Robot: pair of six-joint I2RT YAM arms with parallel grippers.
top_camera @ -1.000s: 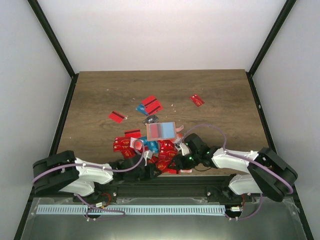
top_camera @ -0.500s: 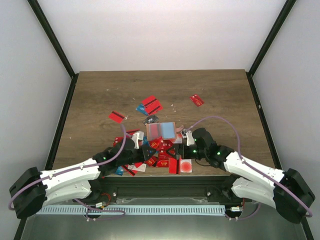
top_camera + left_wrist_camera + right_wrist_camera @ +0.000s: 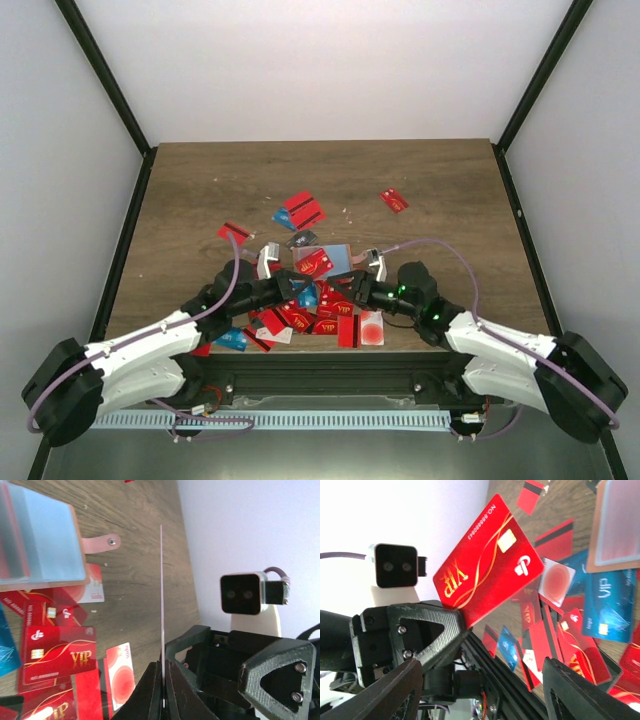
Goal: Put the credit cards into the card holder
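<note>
1. The left gripper [image 3: 162,676] is clamped on the short end of a red VIP card [image 3: 487,565], which stands on edge, lifted off the desk [image 3: 200,190]
2. In the left wrist view that card shows only as a thin upright line rising from between the fingers [image 3: 150,687]
3. The right gripper [image 3: 480,667] faces the left one from just beside it; its fingers [image 3: 590,695] stand wide apart with nothing between them, and the held card is in front of them, not inside
4. The card holder [image 3: 338,259] lies flat on the desk just beyond both grippers, with a tan rim, clear pockets and its snap strap [image 3: 100,543] sticking out to the side
5. From above, the held card overlaps the holder's near left corner; the wrist views show it raised and apart from the holder
6. The other credit cards [image 3: 310,318] lie in a loose heap under and between the grippers, near the desk's front edge, mostly red, some blue, one white with a red dot [image 3: 371,328]
7. A few cards lie farther back, well apart from the heap: a red pair [image 3: 303,210] and single red ones at right [image 3: 394,200] and left [image 3: 235,232]
</note>
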